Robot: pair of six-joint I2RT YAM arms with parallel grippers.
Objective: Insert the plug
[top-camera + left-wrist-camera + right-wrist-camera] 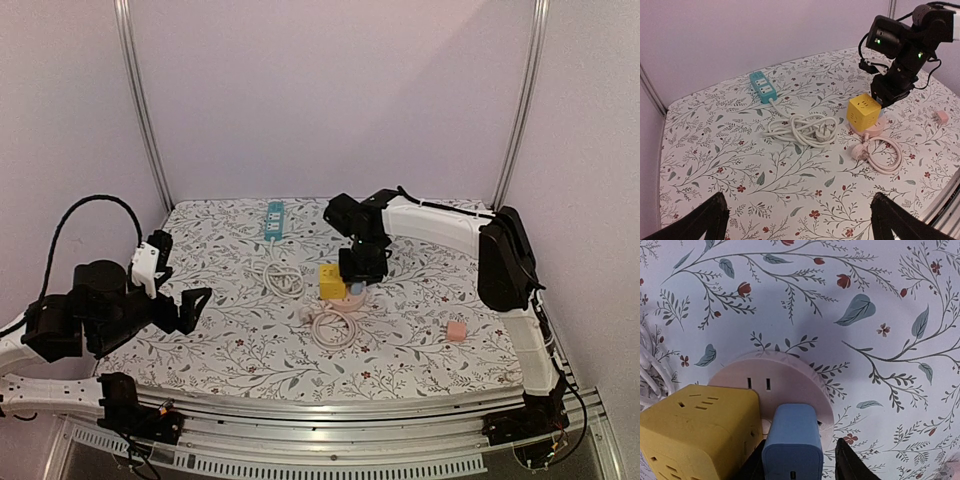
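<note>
Black-and-white right arm (440, 225) arched forward, wrist down over blue plug (792, 440)

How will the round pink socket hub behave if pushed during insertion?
The pink hub sits low and flat, so tipping seems unlikely; it may slide on the patterned cloth. Its loosely coiled cord looks floppy, probably anchoring it little.

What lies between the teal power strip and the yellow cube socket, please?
A bundled white cable lies between the teal power strip and the yellow cube socket, as the left wrist view shows.
</note>
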